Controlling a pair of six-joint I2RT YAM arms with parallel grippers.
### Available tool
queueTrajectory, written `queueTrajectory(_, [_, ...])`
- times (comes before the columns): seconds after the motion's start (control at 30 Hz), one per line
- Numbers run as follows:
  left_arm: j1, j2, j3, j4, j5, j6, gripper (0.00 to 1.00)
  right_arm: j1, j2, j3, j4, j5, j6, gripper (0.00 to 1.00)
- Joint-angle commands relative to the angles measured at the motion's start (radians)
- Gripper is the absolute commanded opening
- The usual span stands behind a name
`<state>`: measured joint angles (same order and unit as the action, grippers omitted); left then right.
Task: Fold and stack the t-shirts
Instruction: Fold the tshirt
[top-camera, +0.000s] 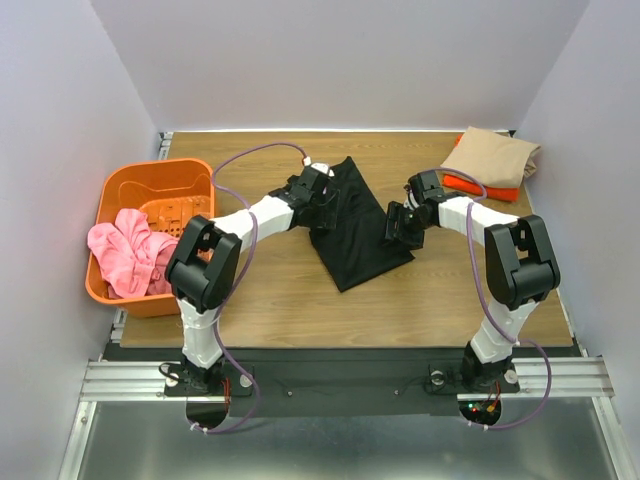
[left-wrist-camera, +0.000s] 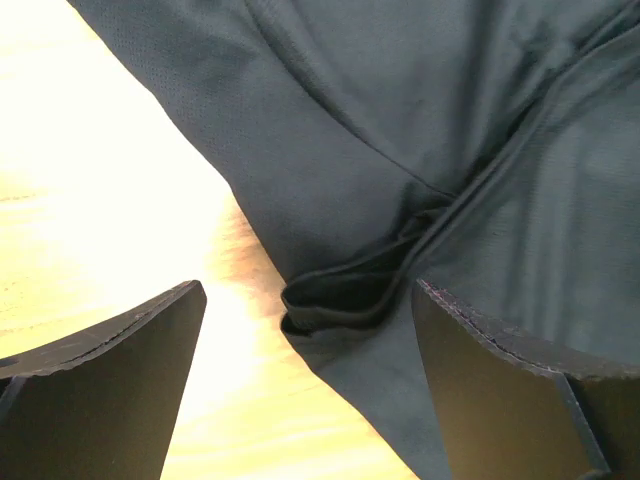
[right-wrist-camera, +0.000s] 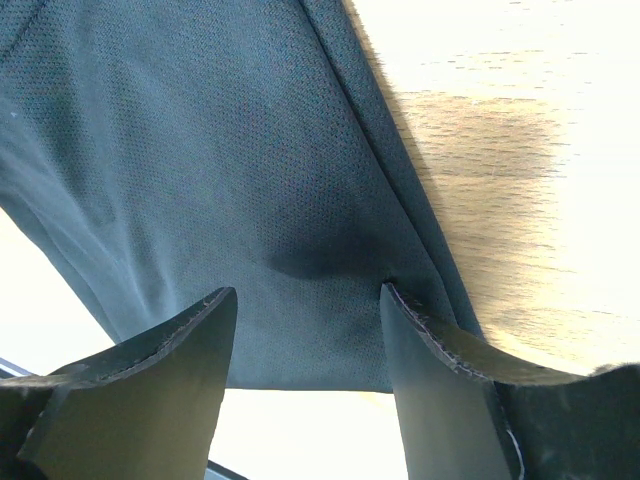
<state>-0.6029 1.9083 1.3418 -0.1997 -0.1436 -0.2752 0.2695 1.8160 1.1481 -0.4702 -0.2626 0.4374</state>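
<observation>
Black t-shirt (top-camera: 355, 240) lies partly folded on the wood table (top-camera: 270, 290) at ctr of the top view. It forms a slanted wedge w/ narrow end toward upper edge and wide end toward lower ctr. At left edge of frame sits the orange basket (top-camera: 150, 168), w/ a pink cloth (top-camera: 125, 255) bunched in its lower half and spilling over the left rim. In upper right corner the tan t-shirt (top-camera: 490, 155) lies folded on top of the orange t-shirt (top-camera: 482, 186); only a strip of the latter shows along the tan one's lower edge. At the wedge's left edge, upper ctr, is the left gripper (top-camera: 325, 200). In its wrist view the fingers (left-wrist-camera: 120, 350) are spread wide, nothing pinched, w/ a bunched fold of black cloth in the gap btwn them. One finger is over cloth, the other over bare wood. At the wedge's right edge is the right gripper (top-camera: 398, 225). Its fingers (right-wrist-camera: 150, 370) are likewise apart and released, black cloth under the gap.
</observation>
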Motion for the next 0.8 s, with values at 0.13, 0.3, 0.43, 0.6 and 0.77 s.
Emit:
queueTrajectory(0.13, [-0.006, -0.201, -0.059, 0.005, 0.076, -0.102, 0.96, 0.008, 0.031, -0.067, -0.056, 0.026, -0.005, 0.66])
queueTrajectory(0.3, [-0.006, -0.276, -0.147, 0.009, 0.104, -0.153, 0.96, 0.010, 0.007, -0.114, -0.056, 0.002, 0.000, 0.66])
queueTrajectory(0.43, [-0.020, -0.353, -0.243, 0.038, 0.139, -0.223, 0.96, 0.022, -0.037, -0.159, -0.056, -0.020, 0.017, 0.66])
queueTrajectory(0.6, [-0.081, -0.402, -0.335, 0.071, 0.161, -0.278, 0.96, 0.062, -0.066, -0.188, -0.056, -0.021, 0.038, 0.66])
queueTrajectory(0.77, [-0.146, -0.419, -0.406, 0.080, 0.160, -0.320, 0.96, 0.103, -0.092, -0.182, -0.059, -0.033, 0.058, 0.66])
